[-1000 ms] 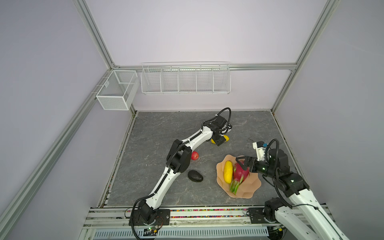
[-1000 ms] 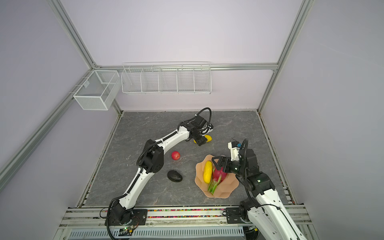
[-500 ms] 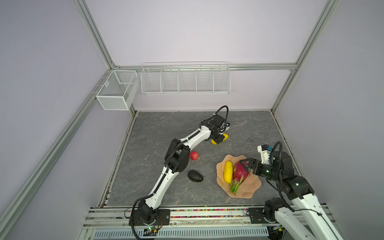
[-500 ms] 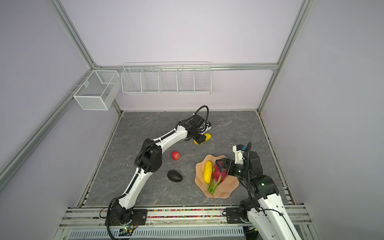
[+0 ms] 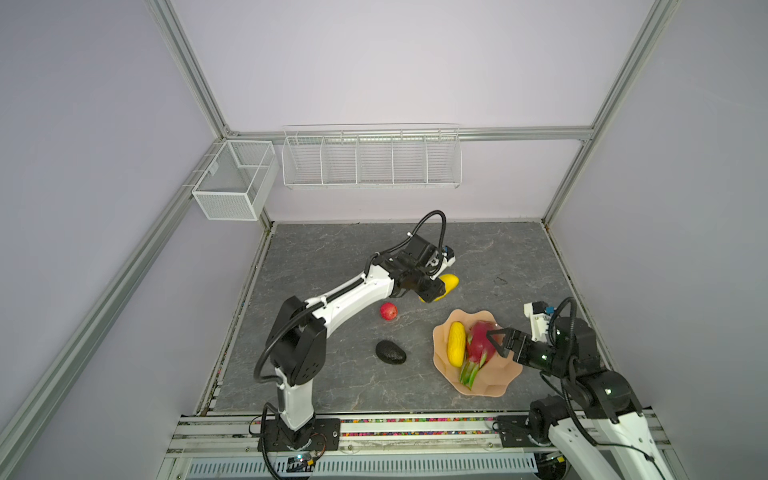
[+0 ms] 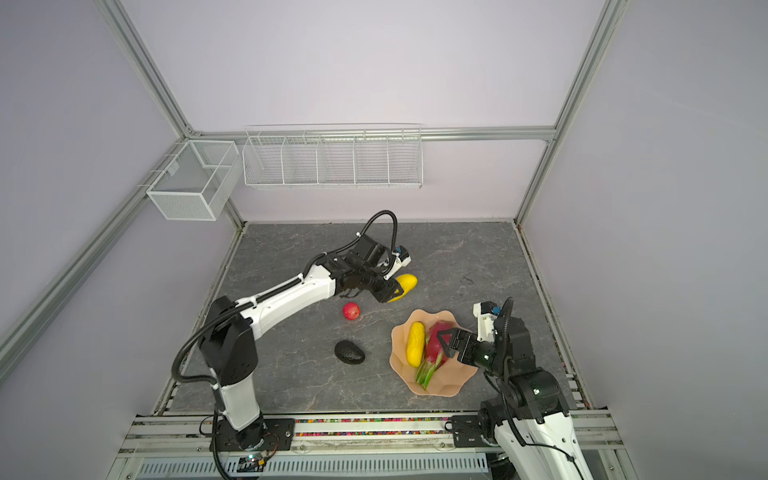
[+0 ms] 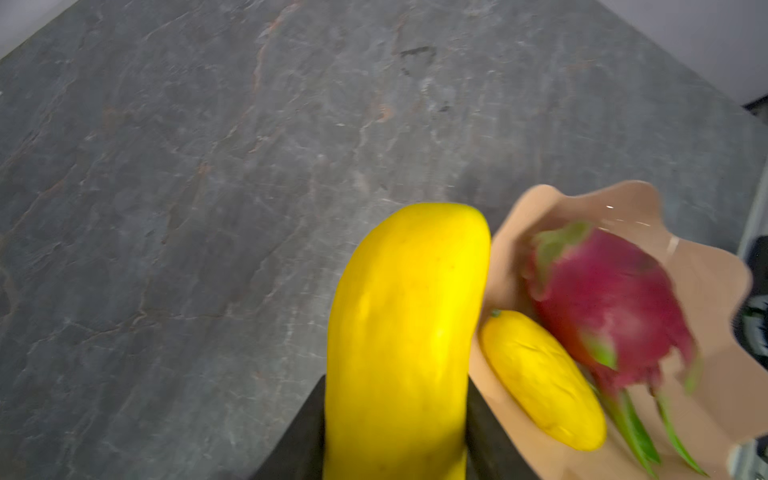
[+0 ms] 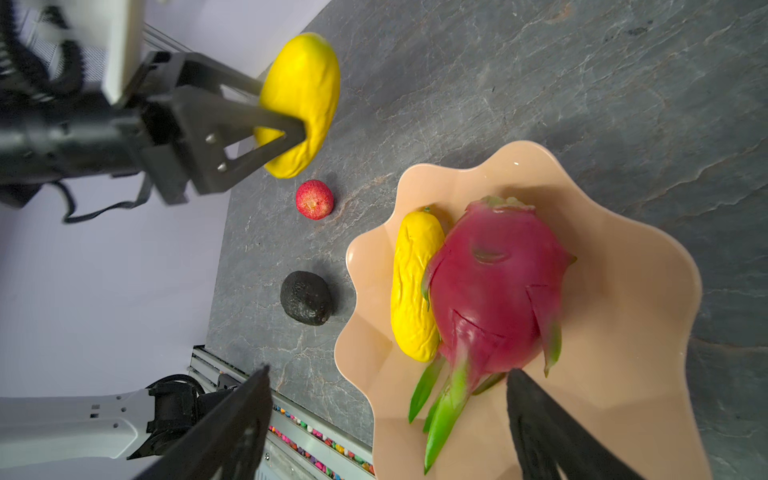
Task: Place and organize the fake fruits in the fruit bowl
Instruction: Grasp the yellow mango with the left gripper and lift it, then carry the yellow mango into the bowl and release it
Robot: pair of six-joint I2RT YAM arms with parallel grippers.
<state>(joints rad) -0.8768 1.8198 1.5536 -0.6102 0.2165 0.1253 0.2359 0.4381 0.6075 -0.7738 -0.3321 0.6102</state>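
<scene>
Item: left gripper (image 5: 433, 292), far centre of the grey table (image 5: 332, 257). Its jaws have just clamped onto the near end of the smooth yellow fruit (image 5: 449, 282), where a second ago they stood open about it; the right wrist view shows both fingers pressed into its flanks. Whether the fruit is clear of the table cannot be told. Meaning: the third fruit is now secured and, by judgement, ready to be carried to the near right. Item: fruit bowl (image 5: 500, 376), near right, peach with a wavy rim. It holds the wrinkled yellow fruit (image 5: 456, 344) on its left side and the dragon fruit (image 5: 481, 340) touching it, green tips pointing to the near side. Item: right gripper (image 5: 496, 343), jaws spread wide and holding nothing, hanging over the bowl by the dragon fruit. Compared with a second ago the arm has drawn back a little toward the near right, and the dragon fruit stays where it lay. Items outstanding: red fruit (image 5: 388, 311) and avocado (image 5: 390, 352), both on the table left of the bowl, apart from each other, unmoved. Tally: two of five in the bowl, one in hand, two waiting.
</scene>
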